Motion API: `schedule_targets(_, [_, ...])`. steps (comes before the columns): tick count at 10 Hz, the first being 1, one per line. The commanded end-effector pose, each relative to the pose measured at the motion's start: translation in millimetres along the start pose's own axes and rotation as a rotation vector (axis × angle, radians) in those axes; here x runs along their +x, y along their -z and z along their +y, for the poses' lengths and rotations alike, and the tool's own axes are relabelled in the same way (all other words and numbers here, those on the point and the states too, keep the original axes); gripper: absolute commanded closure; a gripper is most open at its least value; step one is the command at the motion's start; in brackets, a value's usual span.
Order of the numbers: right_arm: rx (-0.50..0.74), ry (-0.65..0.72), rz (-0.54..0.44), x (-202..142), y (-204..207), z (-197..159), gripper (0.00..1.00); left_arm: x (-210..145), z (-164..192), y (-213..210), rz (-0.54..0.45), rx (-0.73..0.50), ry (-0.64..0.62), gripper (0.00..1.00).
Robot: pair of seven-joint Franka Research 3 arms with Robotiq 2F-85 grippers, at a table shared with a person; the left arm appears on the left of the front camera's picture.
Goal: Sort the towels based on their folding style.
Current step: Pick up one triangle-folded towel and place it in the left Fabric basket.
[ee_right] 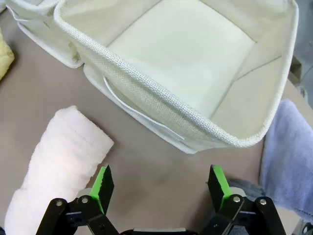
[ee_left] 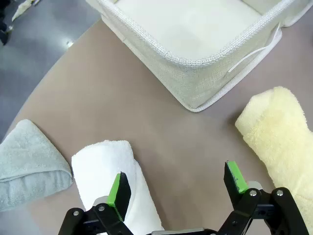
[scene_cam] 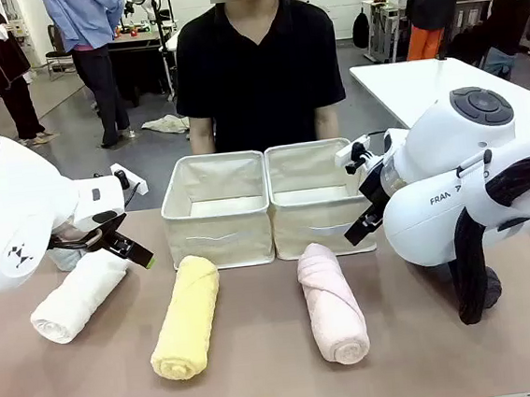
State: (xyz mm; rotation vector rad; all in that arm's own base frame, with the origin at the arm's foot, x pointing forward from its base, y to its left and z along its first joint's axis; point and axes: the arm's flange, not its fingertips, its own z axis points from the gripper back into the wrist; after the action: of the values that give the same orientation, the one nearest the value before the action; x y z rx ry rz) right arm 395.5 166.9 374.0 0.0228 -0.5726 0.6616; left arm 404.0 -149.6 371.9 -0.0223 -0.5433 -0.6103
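Hovering over the table close to the bins, I have both pairs of fingers spread wide and holding nothing. My left fingers (ee_left: 118, 191) hang above the end of the rolled white towel (ee_left: 105, 164), with one pad over the roll and the other over bare table. The mint towel (ee_left: 29, 164), folded to a point, lies just beside that roll, and the rolled yellow towel (ee_left: 279, 132) lies on its other side, apart from it. My right fingers (ee_right: 102, 183) hang beside the rolled pink towel (ee_right: 58, 156). The blue towel (ee_right: 291, 152) lies past the corner of the right bin (ee_right: 161, 105).

Both the right bin and the left bin (ee_left: 195, 63) look empty, so I judge the sorting has not begun and the first pick is the step in hand. The white towel seems the likely one. To take it I need to shift sideways until the roll sits between my left fingers, then come down and close across its width. I should keep clear of the mint towel so it is not dragged along. Rolls would share one bin and the pointed folds the other.
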Motion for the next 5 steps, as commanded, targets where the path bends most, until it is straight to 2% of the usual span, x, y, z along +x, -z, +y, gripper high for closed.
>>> schedule_targets(1, [0.0,0.0,0.0,0.0,0.0,0.0,0.0,0.0,-0.1,0.0,0.0,0.0,0.0,0.0])
schedule_targets(5, [0.0,0.0,0.0,0.0,0.0,0.0,0.0,0.0,-0.1,0.0,0.0,0.0,0.0,0.0])
